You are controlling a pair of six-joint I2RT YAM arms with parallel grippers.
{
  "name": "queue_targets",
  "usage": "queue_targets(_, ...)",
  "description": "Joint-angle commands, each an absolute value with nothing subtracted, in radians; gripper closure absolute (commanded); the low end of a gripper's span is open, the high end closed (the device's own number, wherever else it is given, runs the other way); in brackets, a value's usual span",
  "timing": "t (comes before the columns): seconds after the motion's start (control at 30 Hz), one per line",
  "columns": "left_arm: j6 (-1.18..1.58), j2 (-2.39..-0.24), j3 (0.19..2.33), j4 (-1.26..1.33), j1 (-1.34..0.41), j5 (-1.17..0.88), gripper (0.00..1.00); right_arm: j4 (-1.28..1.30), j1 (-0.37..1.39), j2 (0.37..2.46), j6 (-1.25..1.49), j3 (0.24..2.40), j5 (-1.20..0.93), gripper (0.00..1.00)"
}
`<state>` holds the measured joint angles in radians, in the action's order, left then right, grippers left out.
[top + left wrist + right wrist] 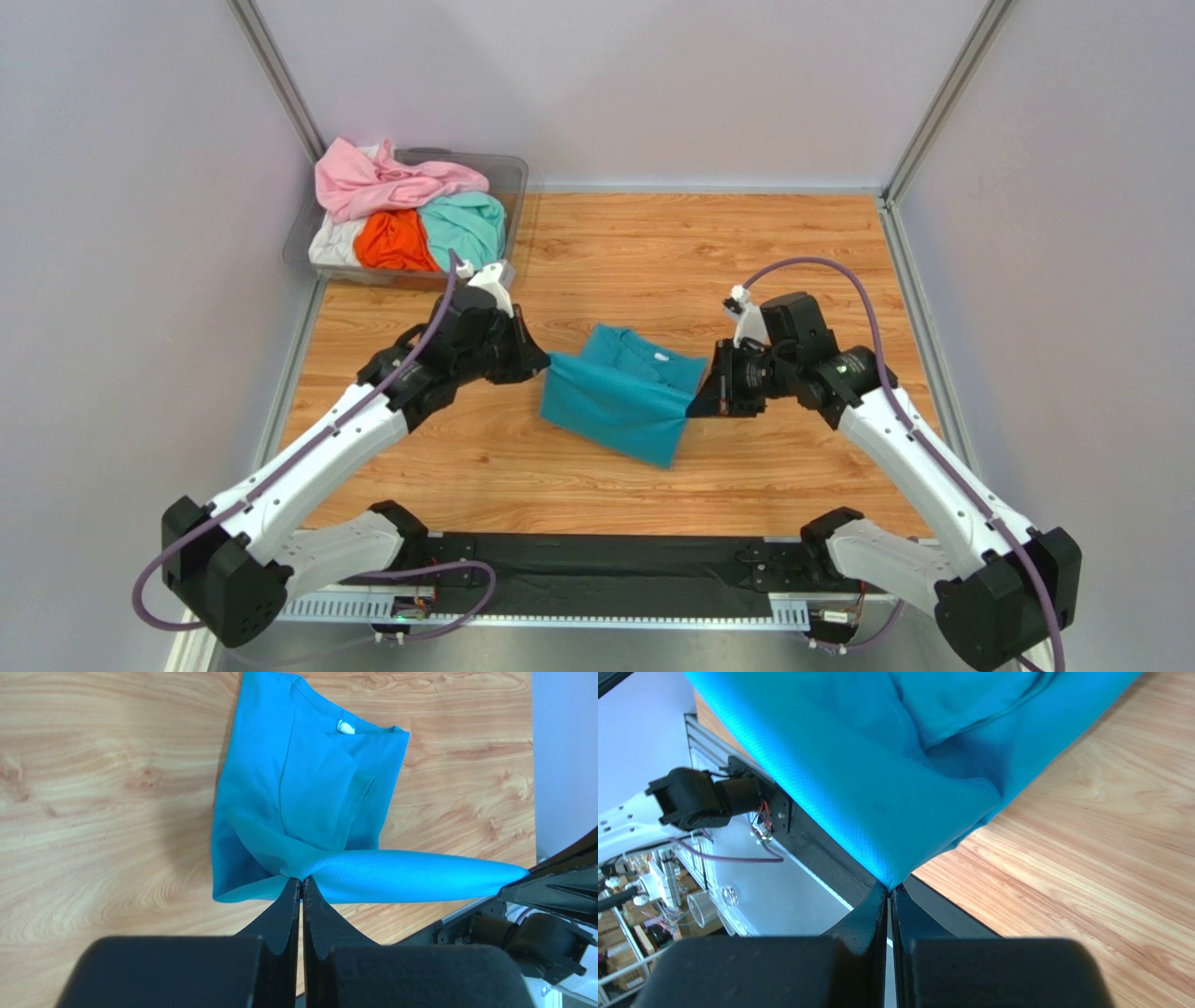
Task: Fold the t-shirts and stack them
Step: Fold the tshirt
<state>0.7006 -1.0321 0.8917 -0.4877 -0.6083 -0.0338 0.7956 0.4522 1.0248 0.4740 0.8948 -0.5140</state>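
Note:
A teal-blue t-shirt [624, 399] is held up between both arms over the middle of the wooden table, its collar end [648, 356] resting on the wood. My left gripper [544, 367] is shut on the shirt's left corner [302, 875]. My right gripper [697, 402] is shut on the right corner [894, 882]. A taut fold of teal cloth [421, 876] stretches between them. More t-shirts sit piled in the tub at the back left: pink [386, 179], orange [393, 241], mint green [466, 224] and white [334, 245].
The clear plastic tub [508, 175] stands in the back left corner against the wall. Metal frame posts and grey walls close in the table on three sides. A black rail [603, 560] runs along the near edge between the arm bases.

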Motion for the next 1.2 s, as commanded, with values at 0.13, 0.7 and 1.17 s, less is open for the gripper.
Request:
queue_targets(0.13, 0.629, -1.206, 1.045, -0.391, -0.597, 0.034, 1.00, 0.798, 0.351, 1.121, 0.413, 0.969, -0.450, 1.00)
queue_targets(0.7, 0.584, -1.615, 1.311, -0.330, -0.558, -0.066, 1.00, 0.557, 0.256, 1.304, 0.492, 0.968, -0.243, 1.00)
queue_targets(1.17, 0.557, -2.017, 1.598, -0.383, -0.548, -0.048, 1.00, 0.425, 0.204, 1.641, 0.471, 1.101, -0.123, 1.00)
